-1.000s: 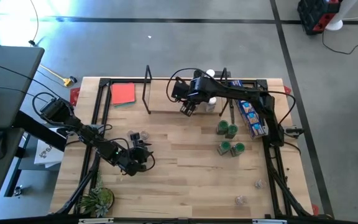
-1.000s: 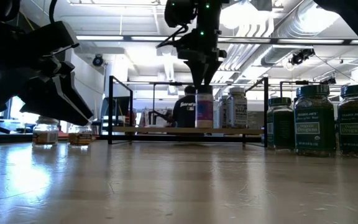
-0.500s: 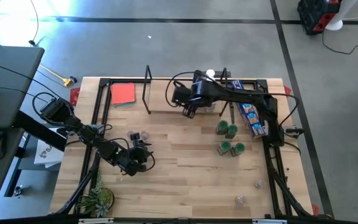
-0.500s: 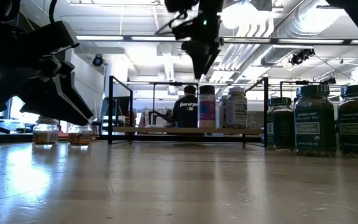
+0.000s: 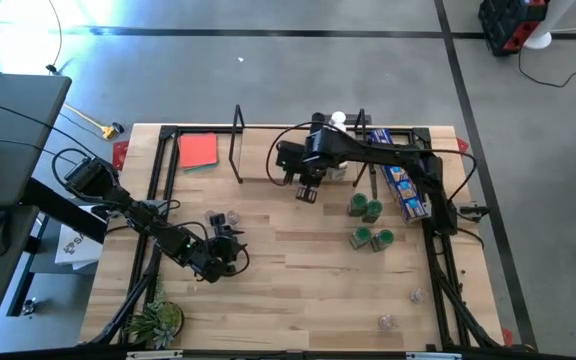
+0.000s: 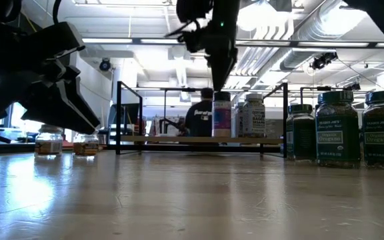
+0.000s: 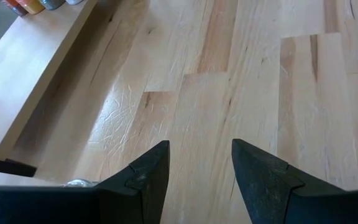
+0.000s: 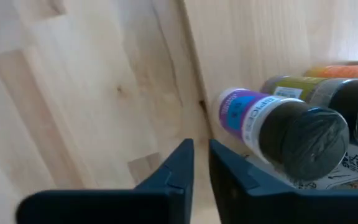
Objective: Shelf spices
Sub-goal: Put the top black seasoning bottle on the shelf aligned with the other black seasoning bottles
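The shelf (image 5: 258, 160) stands at the table's far side. A black-lidded, purple-labelled spice jar (image 8: 272, 124) stands upright on its board (image 6: 179, 140) beside other jars (image 6: 253, 117). My right gripper (image 5: 306, 190) hangs shut and empty above the table, just in front of that jar (image 6: 221, 119), pointing down. Several green-lidded jars (image 5: 368, 222) stand on the table right of centre, two clear jars (image 5: 224, 217) left of centre. Near those, my left gripper (image 7: 201, 155) hovers open and slanting over bare wood.
A long blue snack packet (image 5: 403, 185) lies along the right side and a red card (image 5: 198, 150) lies at the far left. Two more clear jars (image 5: 400, 308) sit near the front right. A small plant (image 5: 158, 320) is at the front left corner.
My right gripper, which stood with open fingers right over the purple-labelled jar's lid, has drawn away toward the table's near edge, rolled about its pointing line and shut on nothing. The jar stays upright on the shelf.
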`<action>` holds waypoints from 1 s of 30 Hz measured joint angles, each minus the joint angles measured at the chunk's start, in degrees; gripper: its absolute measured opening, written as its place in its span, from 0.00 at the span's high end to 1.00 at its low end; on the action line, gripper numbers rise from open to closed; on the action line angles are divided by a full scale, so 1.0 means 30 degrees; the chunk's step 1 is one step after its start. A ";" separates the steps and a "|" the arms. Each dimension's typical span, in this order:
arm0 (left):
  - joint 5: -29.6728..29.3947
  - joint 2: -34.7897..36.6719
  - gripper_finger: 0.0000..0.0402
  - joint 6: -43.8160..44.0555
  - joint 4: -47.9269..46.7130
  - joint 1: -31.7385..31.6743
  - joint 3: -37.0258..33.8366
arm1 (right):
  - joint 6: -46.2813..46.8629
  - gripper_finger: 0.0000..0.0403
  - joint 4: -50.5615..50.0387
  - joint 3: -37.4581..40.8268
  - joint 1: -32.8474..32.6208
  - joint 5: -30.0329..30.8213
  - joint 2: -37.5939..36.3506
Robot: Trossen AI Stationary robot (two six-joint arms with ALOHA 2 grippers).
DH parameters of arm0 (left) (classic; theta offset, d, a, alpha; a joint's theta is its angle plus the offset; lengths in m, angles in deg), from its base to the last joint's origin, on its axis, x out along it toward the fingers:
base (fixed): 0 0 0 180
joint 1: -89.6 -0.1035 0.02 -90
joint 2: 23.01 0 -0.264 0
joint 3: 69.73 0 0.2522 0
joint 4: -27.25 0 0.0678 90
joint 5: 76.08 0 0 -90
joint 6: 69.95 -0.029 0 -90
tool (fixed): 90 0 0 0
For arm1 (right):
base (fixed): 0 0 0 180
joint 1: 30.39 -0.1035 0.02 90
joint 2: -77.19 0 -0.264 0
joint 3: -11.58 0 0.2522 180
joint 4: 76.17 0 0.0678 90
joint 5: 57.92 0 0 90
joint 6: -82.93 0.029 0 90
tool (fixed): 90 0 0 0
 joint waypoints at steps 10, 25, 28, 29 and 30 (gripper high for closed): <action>-0.0066 0.0000 0.58 -0.0015 -0.0002 0.0000 0.0000 | -0.0248 0.98 -0.0362 0.0000 0.0926 0.1946 0.0528; -0.0109 0.0000 0.58 -0.0009 0.0000 0.0002 0.0000 | -0.1275 0.98 0.0500 0.0000 0.0667 0.3198 0.0514; -0.0109 0.0000 0.58 -0.0015 0.0000 0.0002 0.0000 | -0.1677 0.98 -0.0014 0.0000 0.0474 0.1152 0.0517; -0.0109 0.0000 0.58 -0.0015 0.0000 0.0002 0.0000 | -0.1785 0.98 -0.0031 0.0000 0.0462 0.0510 0.0547; -0.0109 0.0000 0.58 -0.0015 0.0004 0.0004 0.0000 | -0.1785 0.98 -0.0057 0.0000 0.0475 0.0303 0.0553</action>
